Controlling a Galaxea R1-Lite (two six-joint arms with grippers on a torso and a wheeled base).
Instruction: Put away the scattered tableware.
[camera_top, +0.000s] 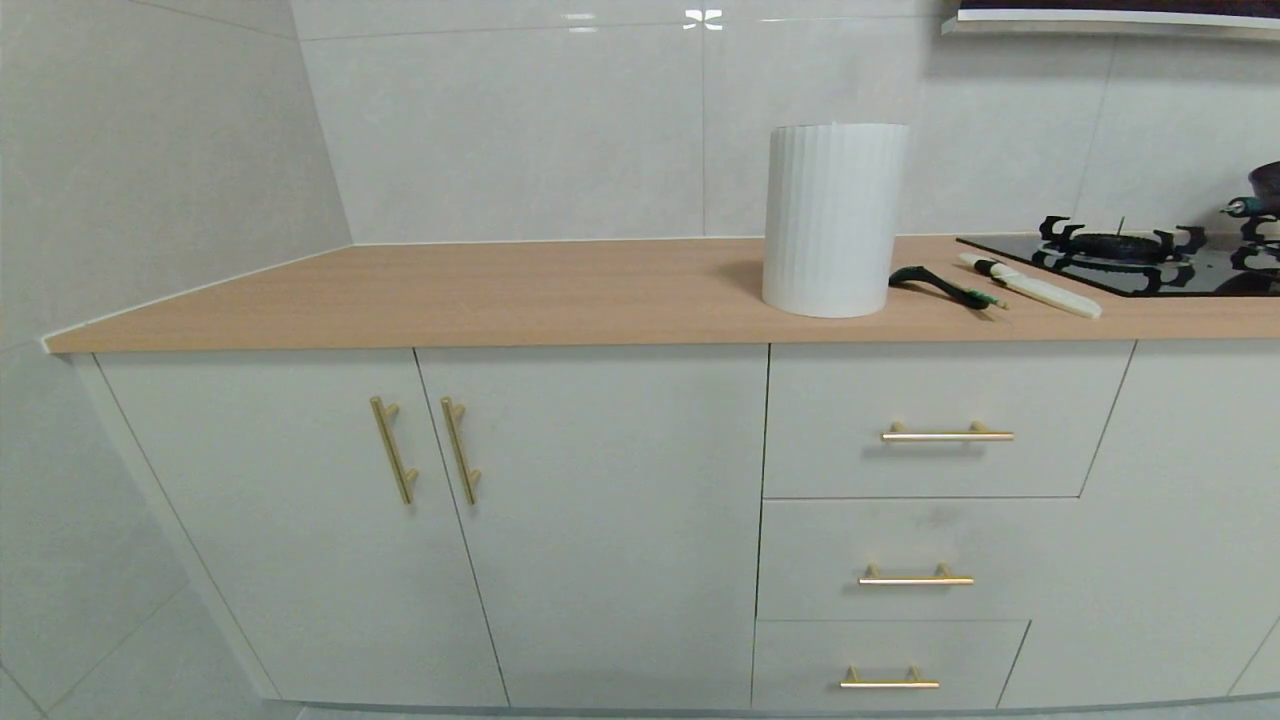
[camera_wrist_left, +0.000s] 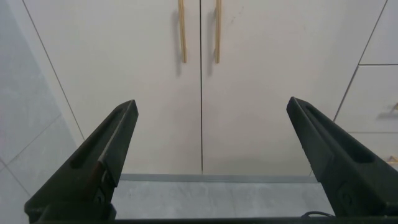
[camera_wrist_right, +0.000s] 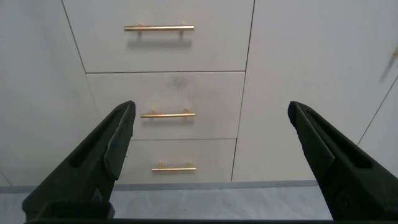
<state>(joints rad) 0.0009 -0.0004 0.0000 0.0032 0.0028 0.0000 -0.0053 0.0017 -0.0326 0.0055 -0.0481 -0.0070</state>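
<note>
— What is taking up the most room?
— A big white cupboard (camera_top: 1150, 520) is standing against the tiled wall (camera_top: 500, 130). Two doors (camera_top: 590, 520) are sitting on its left part, and three drawers (camera_top: 930, 470) are sitting one above the other further right.
— And on top?
— A long brown counter (camera_top: 500, 290) is lying across it. A black stove (camera_top: 1120, 262) is sitting at the counter's far right end.
— Where is the tableware?
— A tall white pot with ridges (camera_top: 832, 220) is standing upright on the counter, above the drawers. Just to its right, two tools are lying flat on the wood, between the pot and the stove. The black-handled tool (camera_top: 945, 287) is lying nearer the pot, close to its foot. The white-handled tool (camera_top: 1040, 288) is lying beside it, with one end near the stove's edge.
— What are the grippers doing?
— The left gripper (camera_wrist_left: 211, 104) is hanging low in front of the two doors, with its fingers spread wide and nothing between them. The right gripper (camera_wrist_right: 211, 106) is hanging low in front of the drawers, also spread wide and holding nothing.
— Anything smaller?
— Thin gold handles (camera_top: 947, 435) are shining on the doors and drawers
</note>
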